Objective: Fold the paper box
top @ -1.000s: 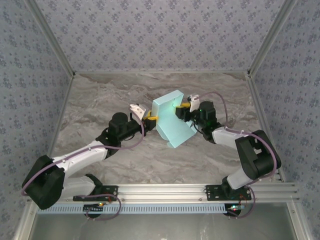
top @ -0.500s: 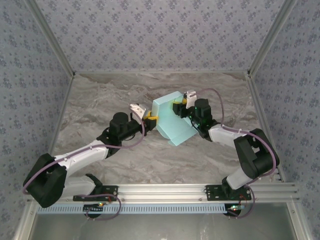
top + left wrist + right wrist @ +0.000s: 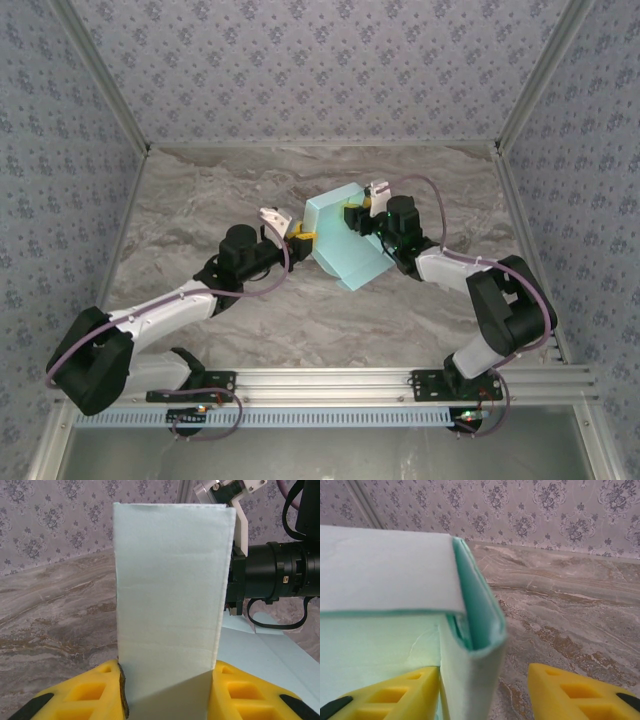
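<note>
Partly behind paper box [image 3: 170,605], right tool [image 3: 357,214]

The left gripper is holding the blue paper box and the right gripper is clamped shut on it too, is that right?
Not quite. The left gripper does hold the paper box, but the right gripper is not clamped shut on it: the right wrist view shows its jaws open around a folded edge, one finger clear of the box.

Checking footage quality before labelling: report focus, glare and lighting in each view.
Top external: evenly lit, sharp, no glare. Left wrist: paper box panel crisp, card texture readable. Right wrist: the box's near folded edge looks soft, wallpaper behind sharper.
</note>
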Robot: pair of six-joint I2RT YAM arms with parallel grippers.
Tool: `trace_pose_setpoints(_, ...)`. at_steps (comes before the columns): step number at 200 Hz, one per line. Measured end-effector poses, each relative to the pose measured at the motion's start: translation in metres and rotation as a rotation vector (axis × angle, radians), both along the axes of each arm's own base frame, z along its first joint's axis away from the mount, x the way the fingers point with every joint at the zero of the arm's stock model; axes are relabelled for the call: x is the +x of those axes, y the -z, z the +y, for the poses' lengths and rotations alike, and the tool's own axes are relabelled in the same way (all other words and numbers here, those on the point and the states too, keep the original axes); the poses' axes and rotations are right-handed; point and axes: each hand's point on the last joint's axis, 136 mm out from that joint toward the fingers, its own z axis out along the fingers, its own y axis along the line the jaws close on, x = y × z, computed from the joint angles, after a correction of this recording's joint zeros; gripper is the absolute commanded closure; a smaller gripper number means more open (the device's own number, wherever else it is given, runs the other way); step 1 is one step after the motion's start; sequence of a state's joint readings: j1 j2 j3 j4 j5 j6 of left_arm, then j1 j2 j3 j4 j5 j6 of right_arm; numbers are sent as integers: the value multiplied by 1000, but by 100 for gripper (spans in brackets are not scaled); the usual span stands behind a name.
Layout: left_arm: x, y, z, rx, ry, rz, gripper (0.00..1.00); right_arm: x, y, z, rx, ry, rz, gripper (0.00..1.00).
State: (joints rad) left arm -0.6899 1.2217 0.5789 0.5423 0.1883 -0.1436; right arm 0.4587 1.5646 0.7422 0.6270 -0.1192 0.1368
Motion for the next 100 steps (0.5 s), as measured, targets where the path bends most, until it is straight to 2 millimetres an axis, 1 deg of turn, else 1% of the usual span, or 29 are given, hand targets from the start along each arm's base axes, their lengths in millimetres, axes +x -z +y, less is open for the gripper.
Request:
trace_pose_setpoints(27, 0, 0, 0, 0, -2, -1, 73, -3, 2, 0, 0, -24, 7, 38)
trace_pose_setpoints(38, 0, 0, 0, 1, -2, -1, 73, -6, 5, 1, 6, -45, 16, 39)
trace_pose_setpoints(51, 0, 0, 0, 0, -2, -1, 73, -9, 7, 0, 12, -67, 24, 44)
trace_pose_setpoints(63, 0, 0, 0, 0, -2, -1, 73, -12, 10, -1, 21, -78, 35, 56)
trace_pose_setpoints(75, 0, 0, 0, 0, -2, -1, 73, -14, 10, -3, 29, -88, 43, 64)
trace_pose_setpoints(94, 0, 0, 0, 0, -2, -1, 73, -17, 8, -3, 36, -106, 41, 70)
trace_pose_setpoints(100, 0, 0, 0, 0, -1, -1, 74, -17, 7, -3, 37, -108, 38, 71)
